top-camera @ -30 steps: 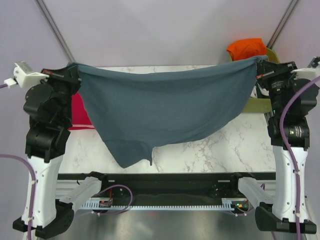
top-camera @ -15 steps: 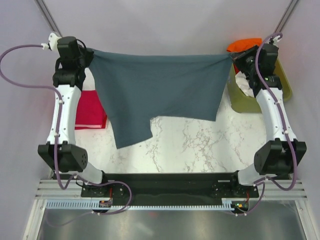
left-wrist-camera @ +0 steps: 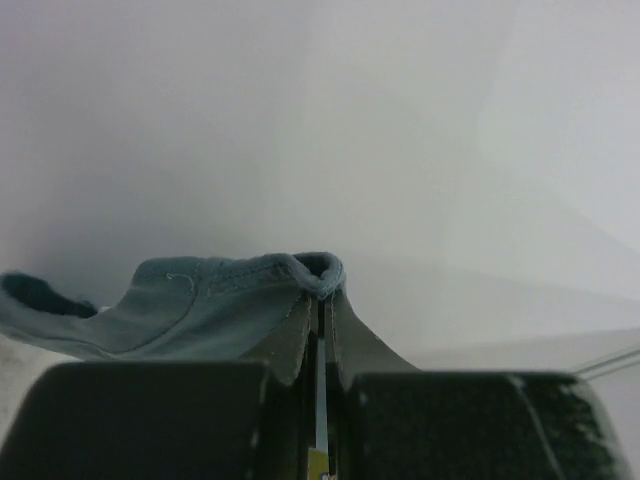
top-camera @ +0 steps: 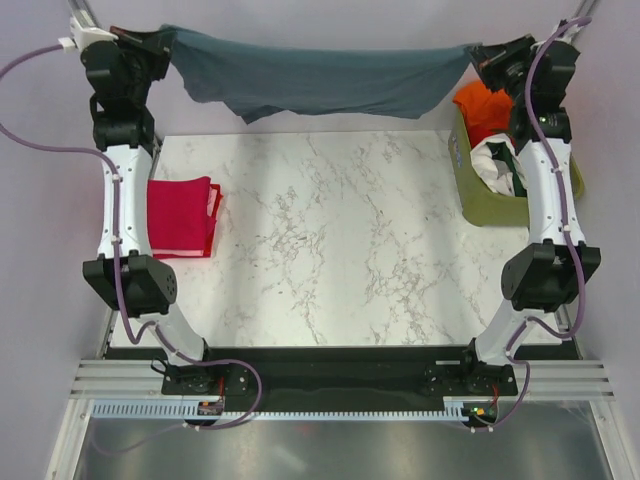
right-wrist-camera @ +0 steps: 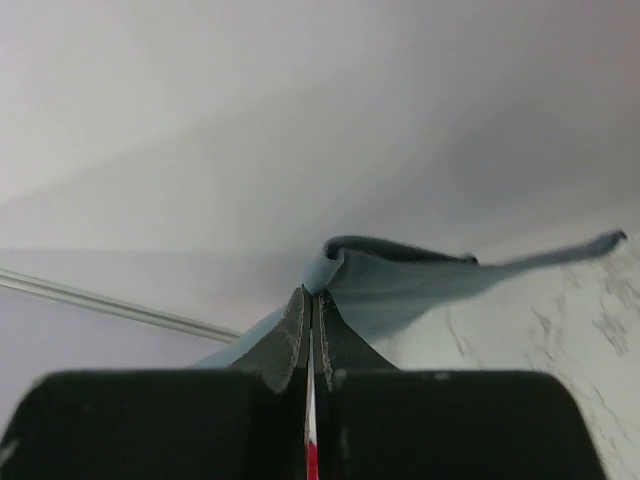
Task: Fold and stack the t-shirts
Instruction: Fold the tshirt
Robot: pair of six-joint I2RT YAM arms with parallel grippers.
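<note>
Arms have stretched out since a moment ago, carrying the slate blue-grey t-shirt (top-camera: 320,85) from above the worktop (top-camera: 340,260) to beyond its far edge. Left fingers (left-wrist-camera: 288,345) and right fingers (right-wrist-camera: 285,345) each pinch 1 corner tightly. The soft cotton sags between them as a shallow, rumpled band.

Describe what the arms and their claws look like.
The left arm and right arm are alike: white links, bulky black joints, lilac cables looping alongside. The left claw and right claw each carry two dark tapering fingers on blocky black mounts.
</note>
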